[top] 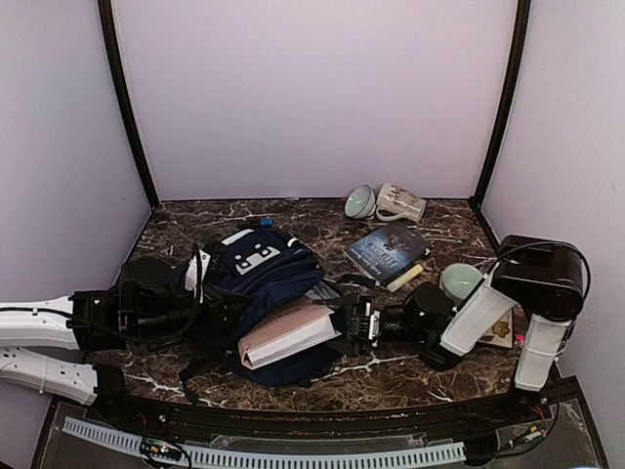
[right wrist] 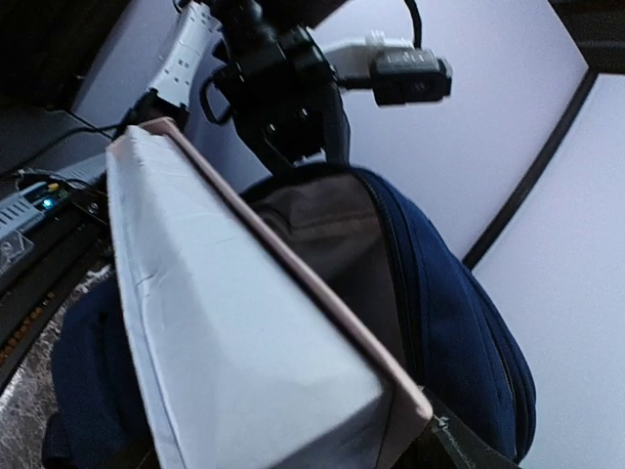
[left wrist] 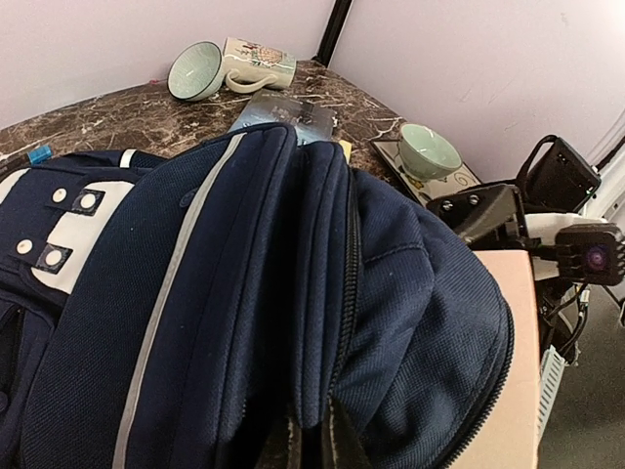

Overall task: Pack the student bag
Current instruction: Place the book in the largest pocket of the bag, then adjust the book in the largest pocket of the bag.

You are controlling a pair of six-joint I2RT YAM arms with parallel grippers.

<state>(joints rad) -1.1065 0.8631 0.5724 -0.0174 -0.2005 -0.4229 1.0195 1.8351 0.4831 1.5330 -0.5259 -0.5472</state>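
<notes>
Student bag [top: 259,266] w/ book [top: 288,332] in opening; mug [top: 400,203] behind.

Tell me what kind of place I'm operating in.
Probably a lab test booth, not a real room: plain lilac walls framed by black corner posts, a marble-patterned table, and staged props like the student bag and mugs.

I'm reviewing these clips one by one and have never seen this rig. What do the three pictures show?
Two robot arms, left and right, stand at the near edge of a marble table. One picture looks down from above; the others come from wrist cameras. On the table lie a navy bag, a dark book, a tipped mug, a bowl and a green cup. The left claw pinches the bag's fabric. A pink book sticks out of the bag, the right claw at its end; whether it grips, I cannot tell.
</notes>
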